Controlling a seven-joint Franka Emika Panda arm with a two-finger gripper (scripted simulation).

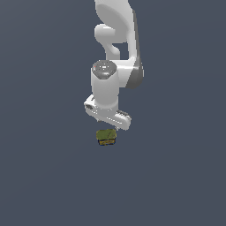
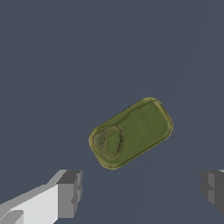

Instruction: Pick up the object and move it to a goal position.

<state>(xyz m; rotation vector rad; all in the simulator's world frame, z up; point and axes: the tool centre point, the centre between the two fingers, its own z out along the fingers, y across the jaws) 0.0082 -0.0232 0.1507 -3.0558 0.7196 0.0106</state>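
Only wrist cam: fingers [image 2: 70,194] apart.

No readable text, label, brand, number or sign shows in either view; the block's [image 2: 131,132] olive top bears only a raised oval outline, no letters

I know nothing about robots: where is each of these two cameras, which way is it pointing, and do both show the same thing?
Exterior view: sits off the arm, facing the white arm against a plain dark floor; the claw hangs just above the small block.
Wrist view: rides on the arm's wrist, looking straight down at the block's olive-green top; of the robot only the two fingertips show, spread wide apart.
Shared: both show the same block and the claw, which is not touching it.
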